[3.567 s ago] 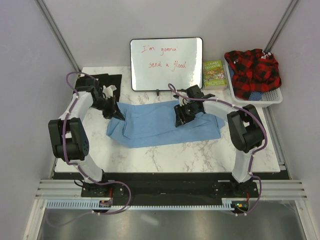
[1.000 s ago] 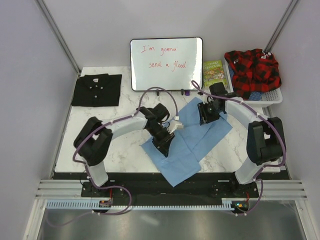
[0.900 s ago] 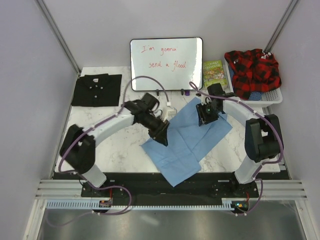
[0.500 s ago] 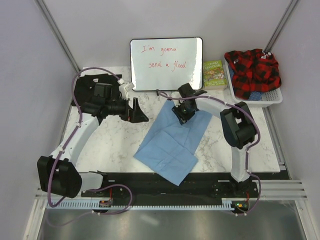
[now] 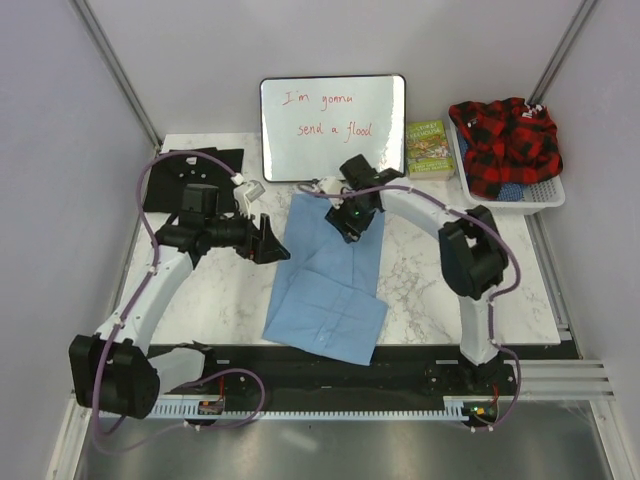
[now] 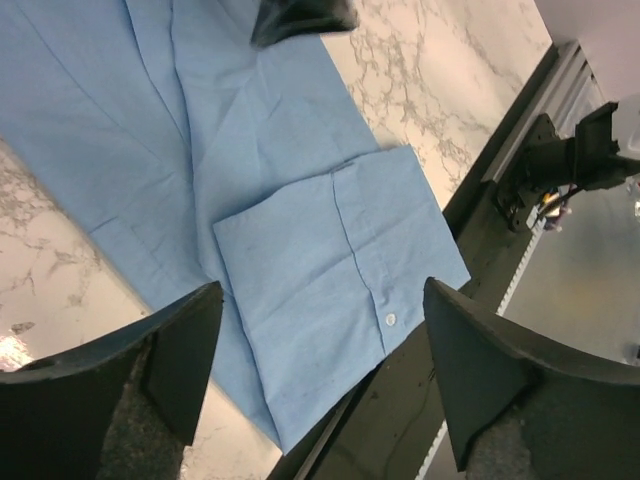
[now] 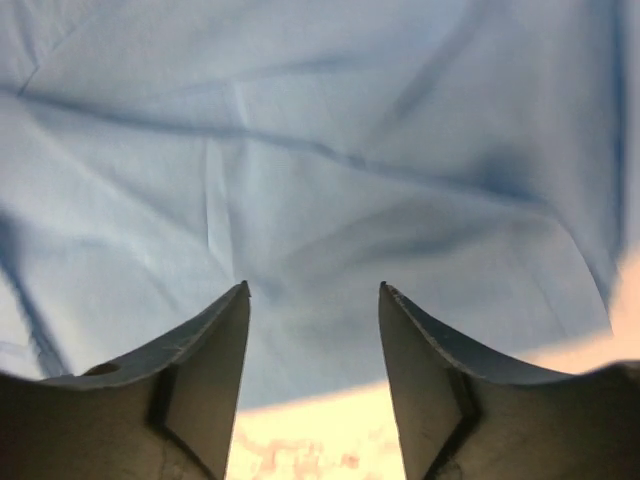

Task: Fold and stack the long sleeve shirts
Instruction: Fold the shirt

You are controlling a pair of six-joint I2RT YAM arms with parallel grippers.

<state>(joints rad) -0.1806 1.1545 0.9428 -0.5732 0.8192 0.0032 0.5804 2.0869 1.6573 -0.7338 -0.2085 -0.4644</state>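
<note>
Left gripper (image 6: 322, 290) hangs with its fingers spread wide and nothing between them, just beside the left edge of the light blue shirt (image 5: 330, 280). Right gripper (image 7: 314, 287), also parted and pinching nothing, sits over the shirt's far end, just in front of the whiteboard (image 5: 333, 125). The shirt lies flat on the tabletop (image 5: 430, 270), folded into a long strip. Its long axis runs from the whiteboard toward the near edge, slanting slightly left. The folded black shirt (image 5: 165, 190) lies left of the whiteboard.

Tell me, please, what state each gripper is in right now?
Left gripper: open, holding nothing, above the blue shirt.
Right gripper: open, jaws apart over the same shirt, nothing held.
</note>
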